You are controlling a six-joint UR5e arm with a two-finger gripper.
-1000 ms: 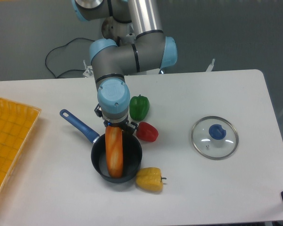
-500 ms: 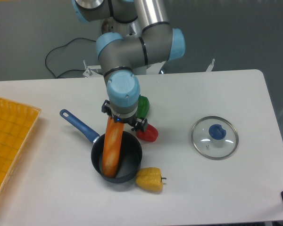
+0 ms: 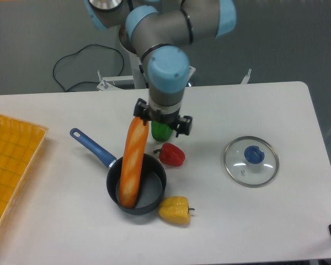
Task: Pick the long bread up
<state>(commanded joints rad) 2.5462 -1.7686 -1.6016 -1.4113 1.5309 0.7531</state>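
We see the pincer (image 3: 143, 122) pinching the long bread (image 3: 132, 163) by its top end, the loaf hanging at a slant with its lower end low inside, or just over, the dark pan (image 3: 137, 189); whether that end touches the pan floor we cannot tell. The grip sits at the very tip of a long, smooth loaf, and in our judgement that is the weak point: most of the weight hangs well away from the pinch, so the bread could pivot between the fingers or slide out if the arm swings or speeds up. A dropped loaf would likely strike the pan's rim and could tip it by the blue handle (image 3: 92, 147). The surroundings are crowded too. The red pepper (image 3: 172, 155) lies just beside the pan, the yellow pepper (image 3: 175, 210) touches or nearly touches its near rim, and the green pepper (image 3: 160, 131) stands partly hidden behind the wrist, so a swinging lower end or a low sideways move could knock any of them across the tabletop (image 3: 254, 221). The glass lid (image 3: 251, 161) lies well apart to the right, and the yellow tray (image 3: 11, 165) sits at the left edge, both out of harm's way by our reckoning.
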